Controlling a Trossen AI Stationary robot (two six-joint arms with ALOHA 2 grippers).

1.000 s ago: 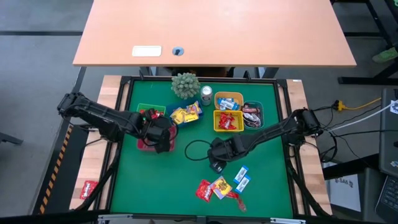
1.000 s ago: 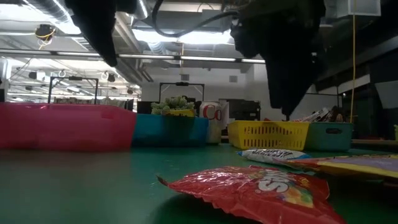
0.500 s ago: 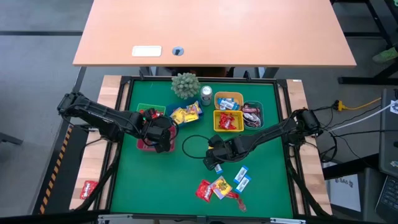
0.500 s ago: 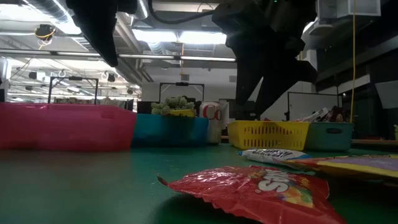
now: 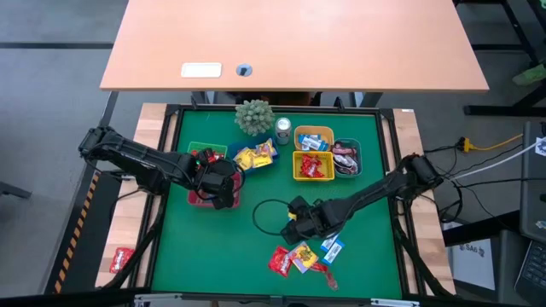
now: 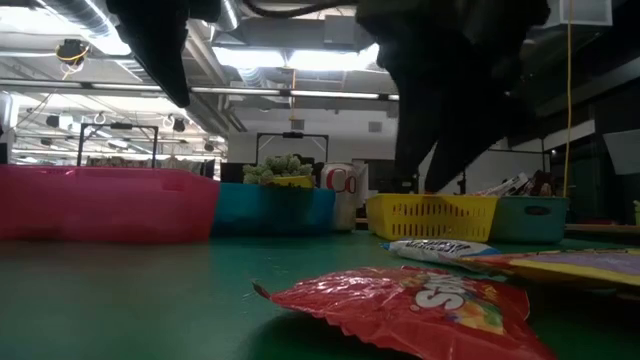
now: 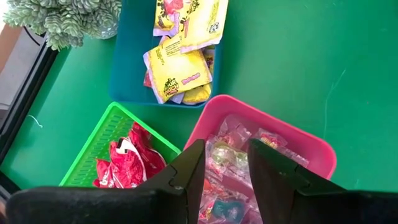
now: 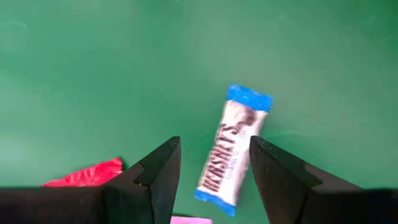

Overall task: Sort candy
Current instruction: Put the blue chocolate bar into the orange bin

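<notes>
**Right claw lines up on a blue-and-white bar**

The green counter [image 5: 222,256] carries a row of bins on the far side of both claws: pink bin [image 7: 311,149], green bin [image 7: 99,140], teal bin [image 7: 127,74], yellow bin [image 5: 313,165] and two more beside it, most already holding candy. The unsorted candy lies in a small heap [image 5: 299,258] on the near side of the right claw, red and yellow packets touching one another.

The left claw [image 7: 224,162] hangs released over the pink bin, fingers spread and empty; that arm waits.

The right claw [image 8: 211,158] hovers low over the counter, released, with a blue-and-white bar [image 8: 232,149] lying flat between and just ahead of its fingers. A red packet [image 8: 84,174] lies beside one finger, apart from the bar.

The step in hand looks like picking this bar. To do it well, the claw should drop straight down so each finger lands on bare counter either side of the bar's narrow width, then close across the middle, not the crimped ends. The wrapper is slick and flat, so press to the counter before closing. Keep clear of the red packet.
</notes>
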